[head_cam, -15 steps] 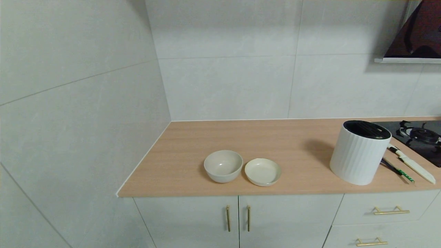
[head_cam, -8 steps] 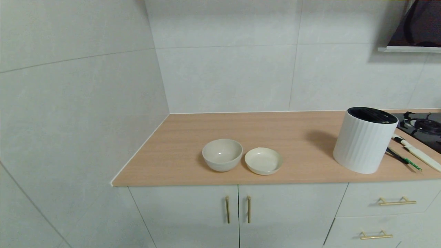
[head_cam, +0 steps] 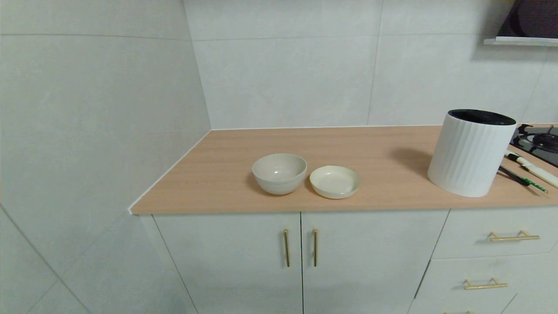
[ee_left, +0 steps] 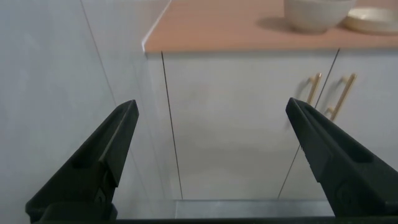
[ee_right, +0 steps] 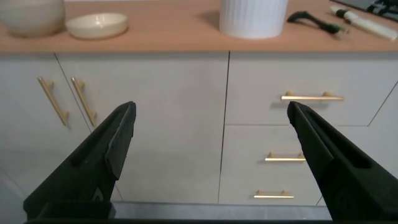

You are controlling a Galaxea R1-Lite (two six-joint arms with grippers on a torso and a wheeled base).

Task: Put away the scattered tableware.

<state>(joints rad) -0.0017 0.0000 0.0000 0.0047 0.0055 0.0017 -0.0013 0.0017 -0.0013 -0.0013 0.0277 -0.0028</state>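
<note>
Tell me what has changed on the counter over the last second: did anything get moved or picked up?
Nothing was moved or picked up. The whole head view shifted: the counter sits higher in the picture and more of the cabinet doors show, so the camera moved, not the things. The bowl, the shallow dish beside it, the white ribbed container and the knife past it keep their places.

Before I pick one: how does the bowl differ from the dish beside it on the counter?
The bowl is deep with tall rounded walls; the dish is shallow and low. The bowl is greyish beige, the dish a paler cream. The bowl sits on the robot's left, the dish on its right. Both are round, empty and upright, side by side near the front edge of the counter.
</note>
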